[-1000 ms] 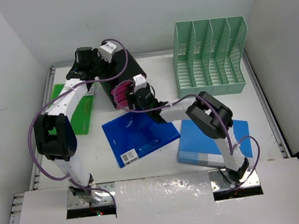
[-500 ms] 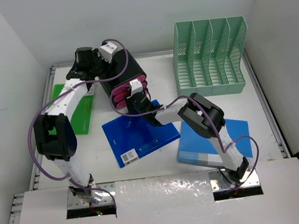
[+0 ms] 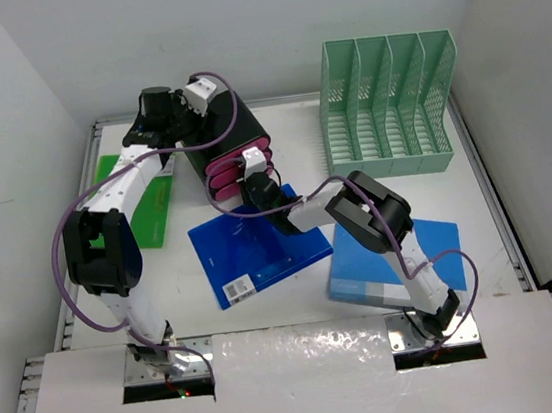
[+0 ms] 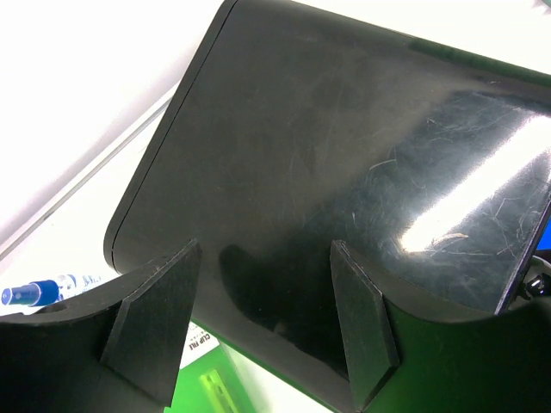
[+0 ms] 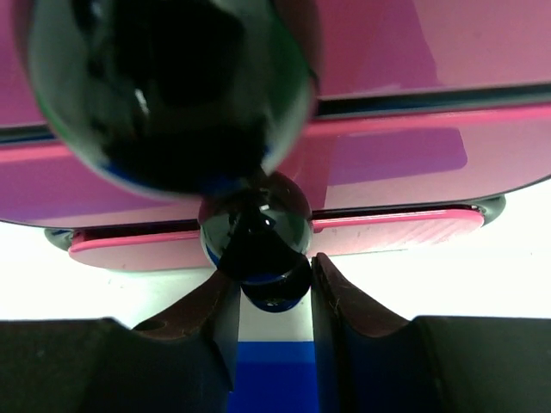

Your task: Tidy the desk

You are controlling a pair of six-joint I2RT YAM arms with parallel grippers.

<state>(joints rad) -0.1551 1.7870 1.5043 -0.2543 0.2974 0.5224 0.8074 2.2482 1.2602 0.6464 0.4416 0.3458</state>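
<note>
The white desk [image 3: 481,191] carries a black drawer box [image 3: 235,121] with pink drawers [image 3: 224,176] at the back middle. My left gripper [image 3: 187,112] is open, its pads spread against the box's glossy black shell [image 4: 344,172]; in the left wrist view the gripper [image 4: 265,249] holds nothing. My right gripper [image 3: 250,174] is at the drawer fronts. In the right wrist view it [image 5: 271,271] is closed narrowly on the lowest black drawer knob [image 5: 267,297], below the pink drawer fronts [image 5: 387,163].
A green slotted file rack [image 3: 389,102] stands at the back right. A dark blue folder [image 3: 260,244] lies mid-desk and a light blue one [image 3: 403,256] to its right. A green clip file [image 3: 150,207] lies at the left. A foil strip [image 3: 302,339] runs along the near edge.
The pink drawers have not moved, and my right gripper moved down and closed on a drawer knob. The left arm has not moved.
</note>
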